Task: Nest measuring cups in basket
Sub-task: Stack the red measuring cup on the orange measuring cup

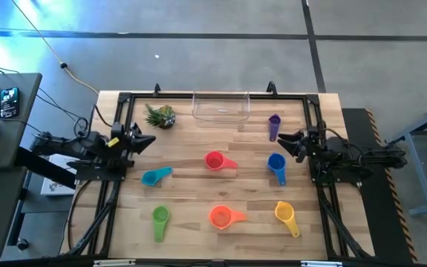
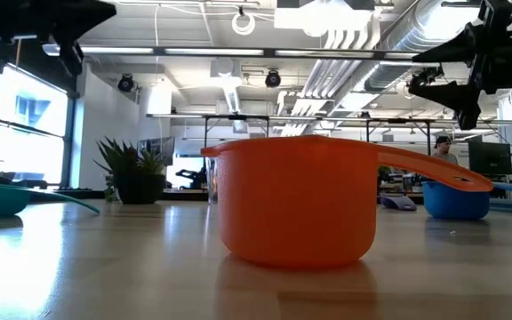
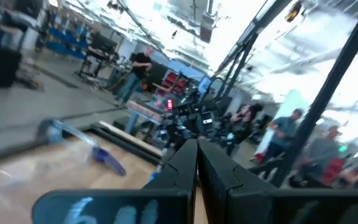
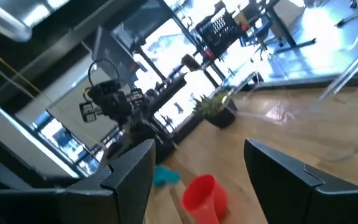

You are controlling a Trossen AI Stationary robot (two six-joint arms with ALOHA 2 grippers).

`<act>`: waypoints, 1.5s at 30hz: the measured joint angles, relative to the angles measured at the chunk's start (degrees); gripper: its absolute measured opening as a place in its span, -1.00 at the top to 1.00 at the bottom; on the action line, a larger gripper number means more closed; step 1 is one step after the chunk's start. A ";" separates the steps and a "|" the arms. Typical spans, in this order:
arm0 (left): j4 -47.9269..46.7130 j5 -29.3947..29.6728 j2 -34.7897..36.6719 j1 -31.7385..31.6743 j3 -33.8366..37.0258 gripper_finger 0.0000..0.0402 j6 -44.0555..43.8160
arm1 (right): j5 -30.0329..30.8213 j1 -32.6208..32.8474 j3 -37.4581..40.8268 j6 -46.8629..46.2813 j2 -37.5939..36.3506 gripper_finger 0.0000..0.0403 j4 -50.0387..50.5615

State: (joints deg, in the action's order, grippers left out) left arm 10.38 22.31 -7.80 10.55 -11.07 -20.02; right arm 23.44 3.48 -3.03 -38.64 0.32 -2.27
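cups: seven loose on the table, purple cup just right of basket
basket: top centre
plant: left of basket
left gripper: pressed together, holds nothing
right gripper: spread, between purple cup and blue cup

readable text: none in any view
measuring cups: no marks legible
basket: no label legible
left wrist view: pale blurred marks on a dark panel at 6 o'clock, unreadable
room beyond the bench: nothing on screens or signs can be made out
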 joint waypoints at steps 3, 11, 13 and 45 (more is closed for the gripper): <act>-0.20 2.14 -5.39 0.00 -3.76 0.98 4.41 | 0.59 -0.01 0.00 0.13 0.00 -0.18 -2.24; -0.27 3.80 -20.55 -0.34 -13.36 0.89 14.47 | 0.50 -0.01 -0.02 3.09 0.00 -0.18 -7.35; -0.14 3.81 -24.10 -1.22 -15.67 0.82 15.80 | 0.50 0.01 -0.02 3.09 0.00 -0.18 -7.36; -7.00 -14.54 -66.57 -10.93 -39.15 0.42 24.61 | -1.99 0.01 -20.20 10.50 11.49 -0.18 8.41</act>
State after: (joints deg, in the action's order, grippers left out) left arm 3.37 7.77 -74.37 -0.38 -50.22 4.59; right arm 21.45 3.49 -23.23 -28.15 11.80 6.14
